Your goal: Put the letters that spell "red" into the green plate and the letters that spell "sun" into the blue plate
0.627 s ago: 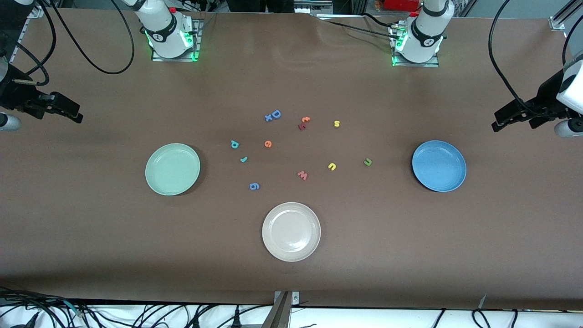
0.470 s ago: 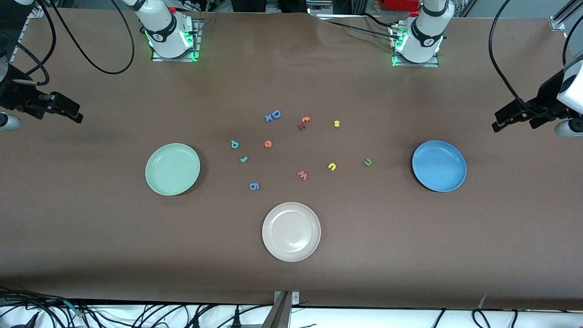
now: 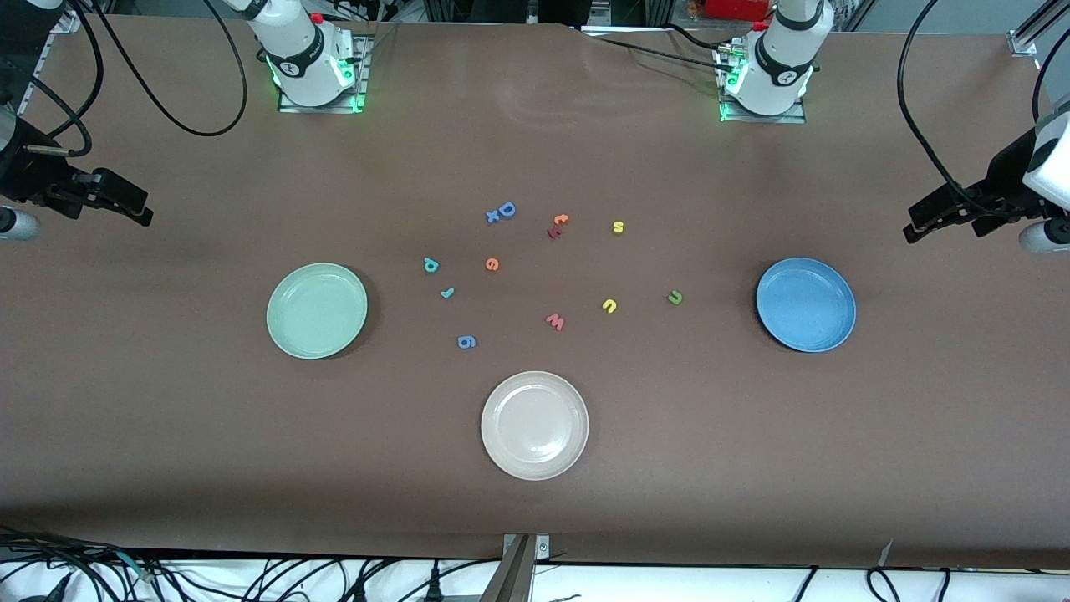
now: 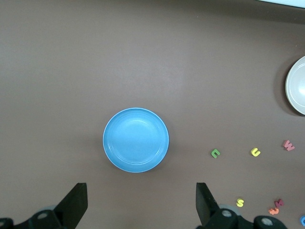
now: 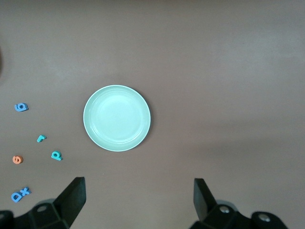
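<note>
Letters [image 3: 491, 264] on table, hands [image 3: 117, 201] apart

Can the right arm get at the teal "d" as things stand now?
Probably yes. The right gripper hangs open at its end of the table, holding nothing. The teal "d" lies flat and apart from the green plate and the teal "r", nothing covering it.

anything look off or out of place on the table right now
Nothing stands out. All three plates, green, blue and beige-white, sit flat and empty, and the foam letters lie scattered between them. Only oddity: the orange t touches a dark red letter. Both claws wait open at the table's ends.
</note>
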Robot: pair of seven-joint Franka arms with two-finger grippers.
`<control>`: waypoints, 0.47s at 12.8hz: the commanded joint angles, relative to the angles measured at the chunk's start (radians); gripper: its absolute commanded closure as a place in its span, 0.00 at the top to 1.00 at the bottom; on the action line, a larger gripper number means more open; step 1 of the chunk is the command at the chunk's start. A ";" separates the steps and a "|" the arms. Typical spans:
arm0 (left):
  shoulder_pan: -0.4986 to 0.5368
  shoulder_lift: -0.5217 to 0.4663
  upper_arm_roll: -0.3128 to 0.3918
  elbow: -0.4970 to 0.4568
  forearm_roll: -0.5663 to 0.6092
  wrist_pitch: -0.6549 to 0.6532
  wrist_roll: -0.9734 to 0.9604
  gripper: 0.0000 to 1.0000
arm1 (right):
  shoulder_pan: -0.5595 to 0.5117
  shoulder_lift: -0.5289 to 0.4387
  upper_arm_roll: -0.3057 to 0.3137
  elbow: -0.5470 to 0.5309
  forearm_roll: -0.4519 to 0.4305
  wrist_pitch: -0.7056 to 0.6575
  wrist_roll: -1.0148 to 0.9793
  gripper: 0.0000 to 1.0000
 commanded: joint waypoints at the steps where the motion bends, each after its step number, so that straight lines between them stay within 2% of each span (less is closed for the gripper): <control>1: 0.005 0.006 -0.010 0.021 0.011 -0.001 -0.005 1.00 | -0.002 0.005 0.004 0.024 -0.010 -0.023 -0.013 1.00; 6: 0.003 0.012 -0.010 0.034 0.009 -0.001 -0.002 1.00 | -0.006 0.016 0.001 0.030 -0.012 -0.019 -0.017 1.00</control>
